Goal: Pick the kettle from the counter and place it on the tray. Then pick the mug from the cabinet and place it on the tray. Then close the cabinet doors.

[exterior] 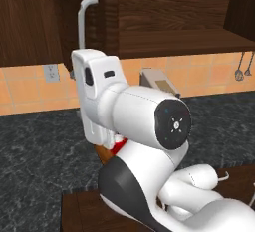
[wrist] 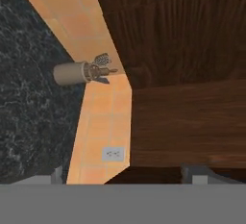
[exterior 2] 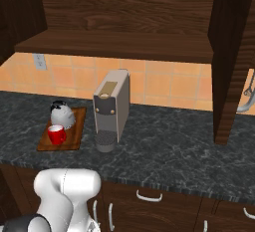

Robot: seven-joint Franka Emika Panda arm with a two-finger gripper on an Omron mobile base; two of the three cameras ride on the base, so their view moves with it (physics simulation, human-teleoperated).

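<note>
The silver-grey kettle and the red mug both stand on the wooden tray on the dark counter. A sliver of the mug and the tray peeks from behind my arm. The cabinet is open and its shelf is bare. Its right door sticks out toward me. The left door's bar handle rises just above my hand. My gripper is open, with nothing between its tips, and faces the cabinet's wood and the tiled wall.
A boxy grey coffee machine stands right of the tray. A utensil holder sits on the counter by the backsplash, with a wall outlet nearby. Utensils hang on the wall at far right. Drawers run under the counter.
</note>
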